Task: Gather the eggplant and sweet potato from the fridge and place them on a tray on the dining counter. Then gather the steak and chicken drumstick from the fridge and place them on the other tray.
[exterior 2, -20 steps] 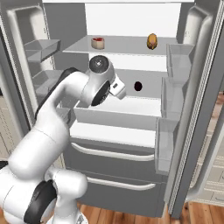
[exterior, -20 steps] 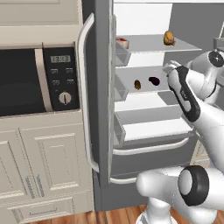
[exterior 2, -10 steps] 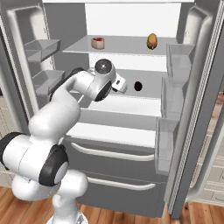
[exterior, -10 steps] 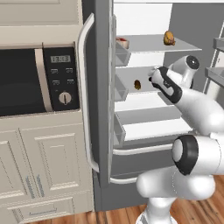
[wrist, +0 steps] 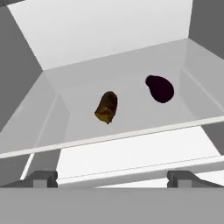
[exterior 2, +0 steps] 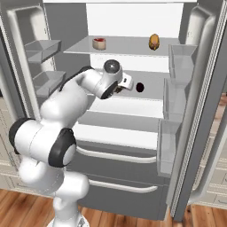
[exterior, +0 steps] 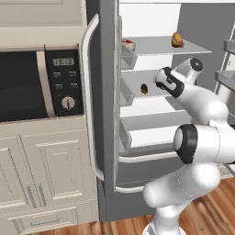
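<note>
Inside the open fridge [exterior 2: 133, 26], you have the arm reaching to the middle shelf [wrist: 131, 118], where the dark eggplant [wrist: 160, 89] and the brown sweet potato [wrist: 106, 106] lie near each other, apart. Your gripper [wrist: 111, 177] hovers before that shelf's front edge, fingers spread wide and holding nothing. On the top shelf you see the steak [exterior 2: 99, 43] and the chicken drumstick [exterior 2: 154, 41], well apart.

To our left we see a built-in microwave [exterior: 32, 85] with a dark door and a control panel [exterior: 64, 80] carrying a small display, buttons and a round knob. It sits in cream cabinetry [exterior: 41, 170] with panelled doors below. Underneath everything runs a wooden plank floor [exterior 2: 115, 215].
</note>
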Controlling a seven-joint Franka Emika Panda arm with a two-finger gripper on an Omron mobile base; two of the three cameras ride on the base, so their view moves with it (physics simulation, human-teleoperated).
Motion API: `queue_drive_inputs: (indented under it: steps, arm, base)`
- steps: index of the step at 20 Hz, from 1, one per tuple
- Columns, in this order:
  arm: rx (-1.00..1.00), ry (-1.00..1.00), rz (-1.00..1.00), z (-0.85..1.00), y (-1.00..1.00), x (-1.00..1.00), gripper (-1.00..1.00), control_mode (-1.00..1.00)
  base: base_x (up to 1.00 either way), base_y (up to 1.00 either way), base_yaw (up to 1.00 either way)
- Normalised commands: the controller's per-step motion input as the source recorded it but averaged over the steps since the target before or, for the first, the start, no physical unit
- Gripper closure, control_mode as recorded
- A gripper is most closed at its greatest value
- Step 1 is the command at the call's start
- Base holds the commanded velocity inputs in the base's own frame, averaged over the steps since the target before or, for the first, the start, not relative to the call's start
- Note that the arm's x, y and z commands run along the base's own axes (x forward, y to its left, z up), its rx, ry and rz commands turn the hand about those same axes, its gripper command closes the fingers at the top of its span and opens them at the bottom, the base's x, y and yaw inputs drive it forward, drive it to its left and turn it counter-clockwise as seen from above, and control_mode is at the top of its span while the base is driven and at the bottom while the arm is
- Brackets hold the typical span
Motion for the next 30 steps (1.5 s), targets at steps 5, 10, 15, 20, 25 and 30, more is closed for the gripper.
queue_drive_inputs:
  steps: [5,10,15,20,25,30]
  arm:
    - [-0.05,0.15,0.00,-0.01,0.00,0.58,-1.00,-1.00]
    - [0.00,0.09,0.01,-0.01,0.00,0.46,-1.00,-1.00]
    - [0.00,0.01,0.03,-0.15,0.00,0.15,-1.00,-1.00]
    - [0.00,0.00,0.03,-0.21,0.00,0.05,-1.00,-1.00]
    - [0.00,0.00,0.01,-0.36,0.00,0.23,-1.00,-1.00]
    - [0.05,0.00,0.00,-0.19,0.00,0.30,-1.00,-1.00]
  base:
    - [0.00,0.00,0.00]
    - [0.00,0.00,0.00]
    - [0.00,0.00,0.00]
    - [0.00,0.00,0.00]
    - [0.00,0.00,0.00]
    - [0.00,0.00,0.00]
